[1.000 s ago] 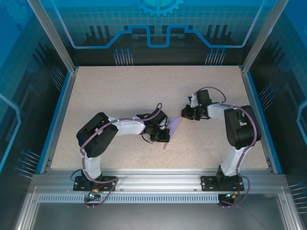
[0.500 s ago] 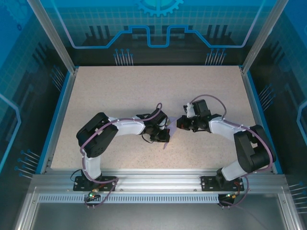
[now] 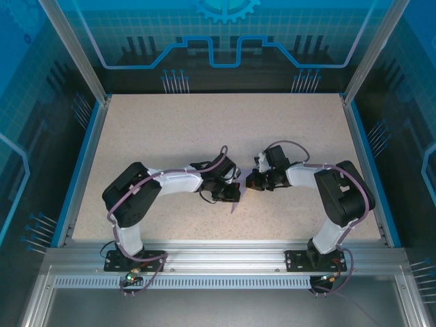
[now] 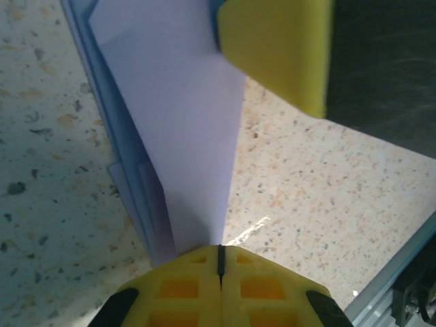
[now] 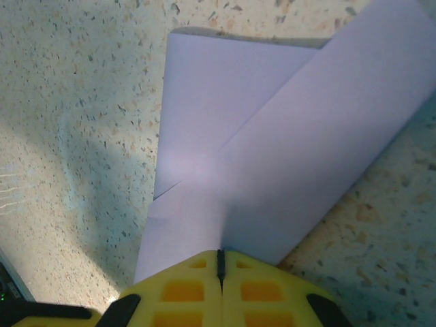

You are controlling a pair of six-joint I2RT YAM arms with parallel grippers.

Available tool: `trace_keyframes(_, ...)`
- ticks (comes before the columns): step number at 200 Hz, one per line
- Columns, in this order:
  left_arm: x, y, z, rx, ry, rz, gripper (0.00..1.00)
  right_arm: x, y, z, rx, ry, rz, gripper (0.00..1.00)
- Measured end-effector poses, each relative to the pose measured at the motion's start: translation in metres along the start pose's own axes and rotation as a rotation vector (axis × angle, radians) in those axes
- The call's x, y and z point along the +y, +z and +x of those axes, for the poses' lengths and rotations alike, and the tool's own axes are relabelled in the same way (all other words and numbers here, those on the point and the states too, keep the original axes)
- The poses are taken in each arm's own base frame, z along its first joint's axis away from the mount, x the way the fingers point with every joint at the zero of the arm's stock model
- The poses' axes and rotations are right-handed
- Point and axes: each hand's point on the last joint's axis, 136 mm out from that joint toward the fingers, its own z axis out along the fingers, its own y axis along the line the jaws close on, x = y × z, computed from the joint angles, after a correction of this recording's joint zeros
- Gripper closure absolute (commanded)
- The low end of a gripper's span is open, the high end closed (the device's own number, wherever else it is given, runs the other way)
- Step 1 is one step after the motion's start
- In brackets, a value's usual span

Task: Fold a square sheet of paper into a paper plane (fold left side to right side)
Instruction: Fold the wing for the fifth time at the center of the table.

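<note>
While left gripper (image 4: 219, 254) pinches the paper plane (image 5: 272, 150) and right gripper, tight-shut, presses on it, a fold appears in hand. Next, probably: flatten the crease squarely.

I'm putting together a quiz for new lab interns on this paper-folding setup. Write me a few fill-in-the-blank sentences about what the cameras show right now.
1. The left gripper is ____ on the folded paper.
2. The right gripper presses on the same paper, so ____ arms touch it.
3. The fingertips of each gripper are ____ in colour.
4. Seen from above, the paper shows ____ the two grippers, over the speckled table.
Missing words: shut; both; yellow; between.
</note>
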Motion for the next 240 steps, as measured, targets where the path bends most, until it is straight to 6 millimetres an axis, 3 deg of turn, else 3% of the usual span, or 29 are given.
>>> trace_keyframes(39,-0.021,-0.023,-0.003,-0.036,0.022,0.061,0.84,-0.002,0.001,0.0,0.024,0.019,0.022,1.0)
trace_keyframes(60,-0.028,-0.025,0.0,-0.024,0.021,0.096,0.8,-0.002,0.002,-0.001,0.032,0.024,0.026,1.0)
trace_keyframes(152,-0.018,0.001,0.027,0.098,-0.018,0.101,0.78,0.0,0.003,-0.002,0.047,0.029,0.038,1.0)
trace_keyframes(240,-0.003,0.005,0.025,0.084,-0.025,0.025,0.76,-0.001,0.003,-0.002,0.066,0.021,0.066,1.0)
